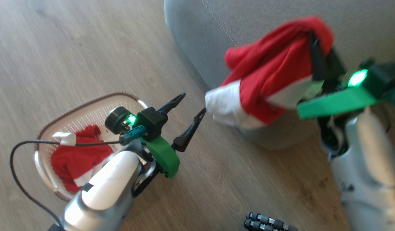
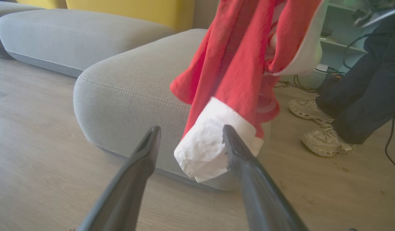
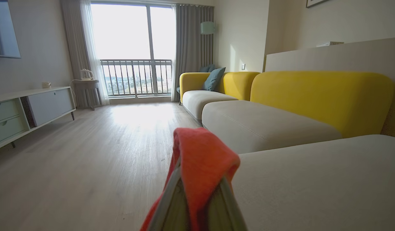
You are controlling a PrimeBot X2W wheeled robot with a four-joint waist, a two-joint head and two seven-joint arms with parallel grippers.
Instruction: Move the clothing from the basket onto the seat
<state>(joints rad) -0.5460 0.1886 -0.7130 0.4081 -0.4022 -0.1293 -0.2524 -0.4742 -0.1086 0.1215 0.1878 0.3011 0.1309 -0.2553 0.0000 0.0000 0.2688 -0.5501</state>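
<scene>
Right claw (image 1: 314, 41) pinching soft red garment (image 1: 274, 70) beside rounded grey seat (image 1: 248, 19); left claw (image 1: 193, 102) wide, white cuff (image 2: 203, 150) just ahead.

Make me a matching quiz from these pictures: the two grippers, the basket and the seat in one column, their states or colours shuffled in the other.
Column one:
1. left gripper
2. right gripper
3. basket
4. seat

Column two:
A. grey, with a stitched line
B. shut on the hanging garment
C. open, fingers apart
D. on the floor, red garment inside

Pairs: 1-C, 2-B, 3-D, 4-A
</scene>
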